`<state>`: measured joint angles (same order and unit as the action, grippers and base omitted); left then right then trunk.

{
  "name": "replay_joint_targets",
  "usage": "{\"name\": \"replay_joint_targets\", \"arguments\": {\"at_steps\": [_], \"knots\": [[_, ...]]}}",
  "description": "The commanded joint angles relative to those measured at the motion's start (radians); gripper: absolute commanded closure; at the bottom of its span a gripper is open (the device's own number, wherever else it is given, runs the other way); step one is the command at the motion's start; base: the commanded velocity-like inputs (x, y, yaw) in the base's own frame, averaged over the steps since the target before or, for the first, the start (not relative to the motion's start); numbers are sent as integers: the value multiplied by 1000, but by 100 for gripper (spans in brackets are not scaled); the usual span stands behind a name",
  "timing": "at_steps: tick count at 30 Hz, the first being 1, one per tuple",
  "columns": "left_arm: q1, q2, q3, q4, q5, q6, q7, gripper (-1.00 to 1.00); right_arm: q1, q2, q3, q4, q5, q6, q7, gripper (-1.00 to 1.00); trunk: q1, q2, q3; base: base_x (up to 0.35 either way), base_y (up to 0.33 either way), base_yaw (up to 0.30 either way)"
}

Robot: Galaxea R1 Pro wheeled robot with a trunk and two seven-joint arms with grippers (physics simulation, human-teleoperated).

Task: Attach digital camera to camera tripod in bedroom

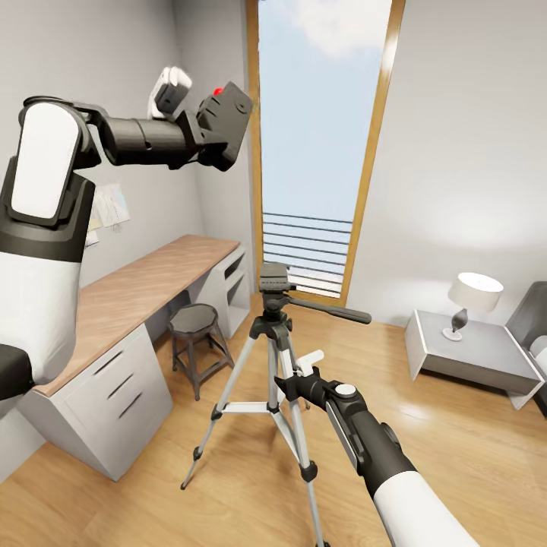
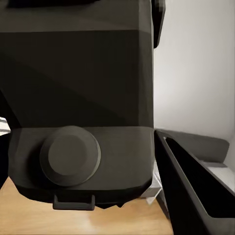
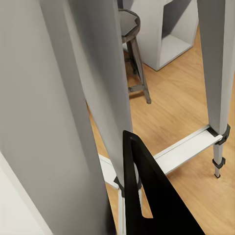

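Observation:
My left gripper [image 1: 216, 135] is raised high at the upper left, shut on the digital camera [image 1: 232, 114], a black box with a red button on top. In the left wrist view the camera's dark body [image 2: 78, 98] sits against one black finger [image 2: 196, 196]. The camera tripod [image 1: 275, 282] stands on the wood floor in the middle, well below the camera, its pan handle pointing right. My right gripper [image 1: 287, 382] is low at one silver leg. In the right wrist view that leg [image 3: 73, 122] lies close against a black finger [image 3: 147, 200].
A wood-topped white desk [image 1: 144, 277] runs along the left wall, with a short grey stool [image 1: 194, 323] beside it and close to the tripod's left leg. The tall window [image 1: 319, 152] is behind. A grey nightstand [image 1: 486, 357] with a lamp [image 1: 472, 298] stands at right.

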<state>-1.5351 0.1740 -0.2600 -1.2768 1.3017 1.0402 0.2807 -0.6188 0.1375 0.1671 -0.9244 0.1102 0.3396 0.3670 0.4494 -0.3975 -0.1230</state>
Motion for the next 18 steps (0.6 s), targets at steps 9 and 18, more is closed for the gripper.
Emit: {"name": "replay_joint_targets", "arguments": {"at_steps": [9,18], "knots": [[4,120,-137,-14,-46,-4,-250,100,-1,1,0,-2,5,4,6,100,1,-2,-2,0,0,0],[4,231,-203,-50,-249,-7,-452,100,-1,1,0,-2,5,4,6,100,1,-2,-2,0,0,0]]}}
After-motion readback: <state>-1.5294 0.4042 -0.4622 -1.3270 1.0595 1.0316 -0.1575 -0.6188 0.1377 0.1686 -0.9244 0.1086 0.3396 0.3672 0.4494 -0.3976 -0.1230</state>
